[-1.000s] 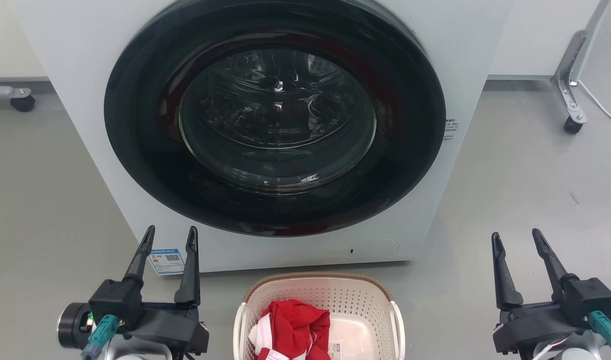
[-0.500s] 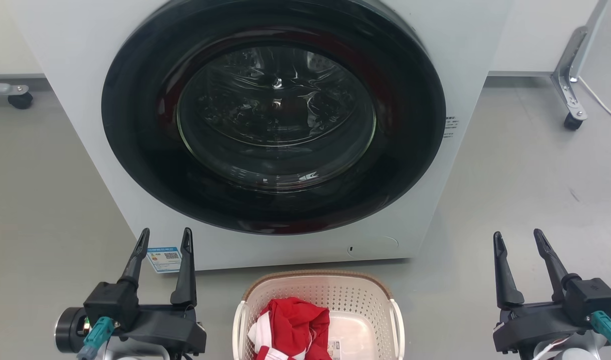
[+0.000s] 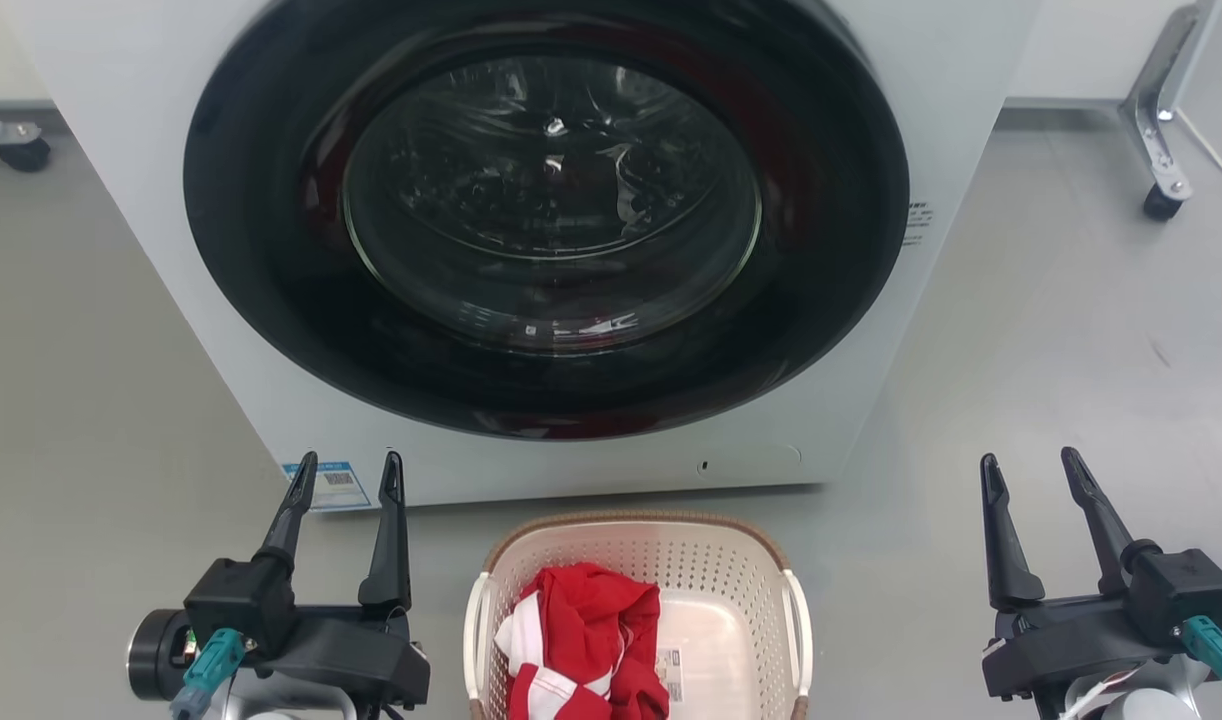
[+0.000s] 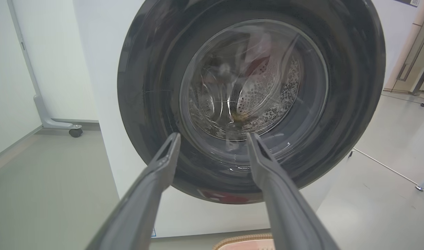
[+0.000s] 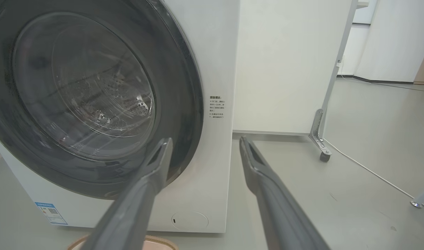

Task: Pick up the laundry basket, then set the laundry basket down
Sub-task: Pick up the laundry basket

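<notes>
At bottom centre of the head view: laundry basket [image 3: 693, 575] sits on the grey floor [image 3: 1031, 340], upright, its near end cut off by the frame. Inside it is a red-and-white cloth [image 3: 589, 640], bunched toward the left, with a small label [image 3: 669, 673] on the bare bottom. The left gripper [image 3: 349, 462] is off the basket's left side, fingers spread, holding nothing. The right gripper [image 3: 1029, 460] is further out on the right, also spread and holding nothing. Neither touches the basket. Just behind the basket is the white washer [image 3: 876, 380], round dark door [image 3: 546, 200] closed, with a blue sticker [image 3: 329, 483] at its lower left corner. Behind that, a metal leg on a caster [image 3: 1158, 150] far right, and a white wall panel [image 5: 285, 66].
</notes>
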### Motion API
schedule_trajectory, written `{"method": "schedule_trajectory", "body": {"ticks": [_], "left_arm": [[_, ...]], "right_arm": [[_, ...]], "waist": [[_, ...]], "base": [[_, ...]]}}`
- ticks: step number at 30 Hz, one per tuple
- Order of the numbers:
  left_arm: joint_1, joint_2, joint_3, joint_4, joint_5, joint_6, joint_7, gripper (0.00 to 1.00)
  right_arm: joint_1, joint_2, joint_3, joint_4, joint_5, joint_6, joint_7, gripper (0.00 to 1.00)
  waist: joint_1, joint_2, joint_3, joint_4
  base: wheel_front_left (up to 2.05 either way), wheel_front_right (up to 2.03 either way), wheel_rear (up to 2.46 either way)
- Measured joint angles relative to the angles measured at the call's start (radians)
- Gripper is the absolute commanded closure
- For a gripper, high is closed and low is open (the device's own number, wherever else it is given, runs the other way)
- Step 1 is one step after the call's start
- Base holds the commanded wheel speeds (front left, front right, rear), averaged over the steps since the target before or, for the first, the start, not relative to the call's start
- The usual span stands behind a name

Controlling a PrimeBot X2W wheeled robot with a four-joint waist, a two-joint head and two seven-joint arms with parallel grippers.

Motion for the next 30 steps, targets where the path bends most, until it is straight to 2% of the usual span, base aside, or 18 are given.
{"method": "schedule_trajectory", "body": {"ticks": [16, 30], "left_arm": [[-0.080, -0.004, -0.013, 0.026, 0.008, -0.001, 0.035, 0.00], [-0.252, -0.015, -0.017, 0.112, 0.008, -0.020, 0.080, 0.00]], "right_arm": [[-0.109, 0.023, 0.008, 0.043, 0.010, 0.021, 0.000, 0.00], [-0.255, 0.046, 0.019, 0.108, 0.025, 0.047, 0.000, 0.00]], "waist": [[0.0001, 0.0000, 0.191, -0.001], [0.0001, 0.0001, 0.395, -0.013]], "base": [[0.00, 0.00, 0.00], [0.00, 0.00, 0.00]]}}
